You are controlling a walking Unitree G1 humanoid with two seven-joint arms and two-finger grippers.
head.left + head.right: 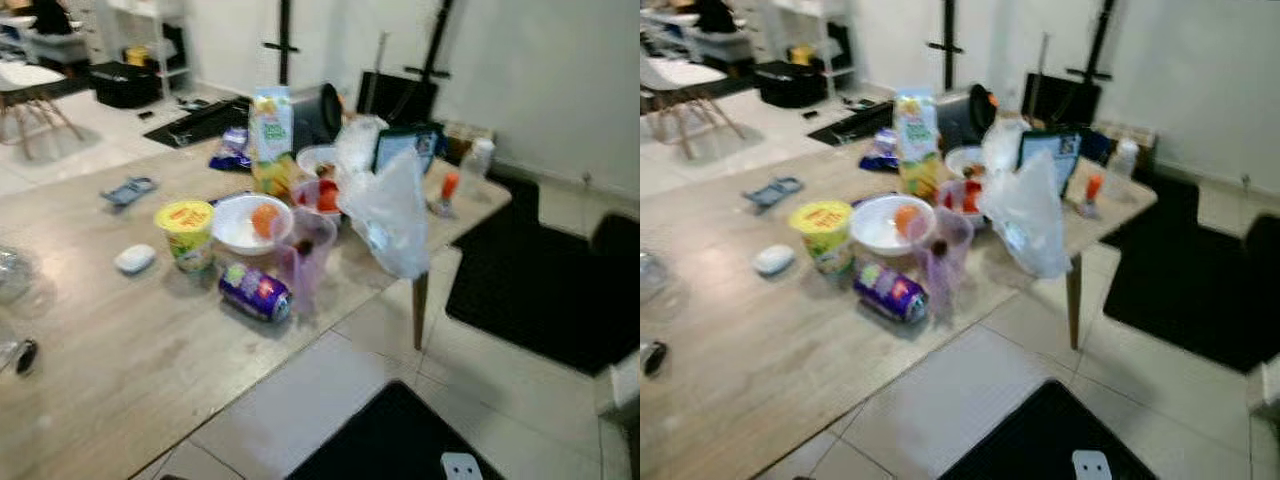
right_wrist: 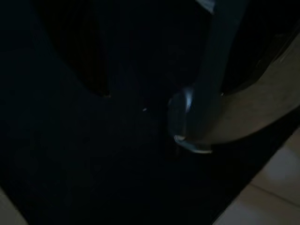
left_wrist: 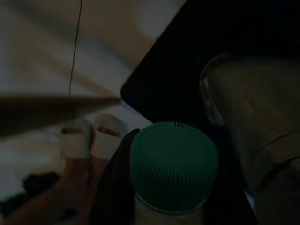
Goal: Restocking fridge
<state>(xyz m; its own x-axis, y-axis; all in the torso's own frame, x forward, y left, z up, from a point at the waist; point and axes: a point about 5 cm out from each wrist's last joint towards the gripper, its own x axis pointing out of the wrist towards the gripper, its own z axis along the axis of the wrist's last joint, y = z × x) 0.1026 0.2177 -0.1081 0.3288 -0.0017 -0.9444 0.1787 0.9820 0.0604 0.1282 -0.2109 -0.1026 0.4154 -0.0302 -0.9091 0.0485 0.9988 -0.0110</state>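
A wooden table [image 1: 120, 350] carries groceries: a juice carton [image 1: 270, 135], a yellow-lidded tub [image 1: 187, 232], a white bowl [image 1: 240, 225] holding something orange, a purple can [image 1: 256, 291] on its side, a pink see-through jug [image 1: 305, 250], a tub of red produce [image 1: 322, 195] and a clear plastic bag [image 1: 385, 210]. In the dim left wrist view my left gripper [image 3: 176, 150] is shut on a bottle with a ribbed green cap [image 3: 173, 164]; one black finger [image 3: 115, 187] hugs its side. The right wrist view is very dark, with a shiny metal part [image 2: 187, 124].
Black mats [image 1: 540, 290] [image 1: 390, 440] lie on the pale tiled floor beside the table's corner leg [image 1: 420, 310]. A white pebble-shaped item [image 1: 134, 259], a blue item [image 1: 128, 190] and a tablet [image 1: 405, 145] also sit on the table. A person's sandalled feet [image 3: 89, 140] stand nearby.
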